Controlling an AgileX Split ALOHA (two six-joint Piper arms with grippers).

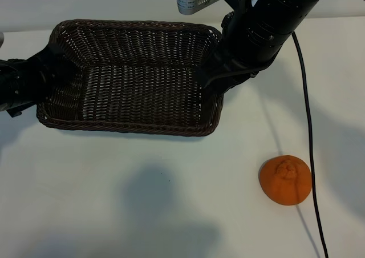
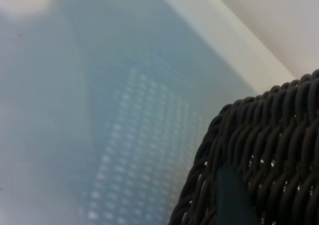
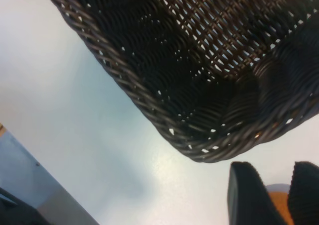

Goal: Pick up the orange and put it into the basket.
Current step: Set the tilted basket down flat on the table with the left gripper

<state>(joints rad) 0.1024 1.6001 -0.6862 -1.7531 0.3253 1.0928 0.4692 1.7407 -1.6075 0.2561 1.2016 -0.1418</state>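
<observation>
Lighting's bright and pretty even, looks like it comes from overhead. The white table (image 1: 142,212) has soft grey blobs of shadow on the near side and a fainter one off to the right, no hard edges. The orange (image 1: 285,180) is crisp enough to see its wrinkles, with barely any shadow. The basket (image 1: 134,127) weave is sharp in the exterior view. The left wrist view is partly out of focus: hazy bluish tabletop with a blurry dotted pattern. The right wrist view has mushy dark fingers (image 3: 251,195) up close.
</observation>
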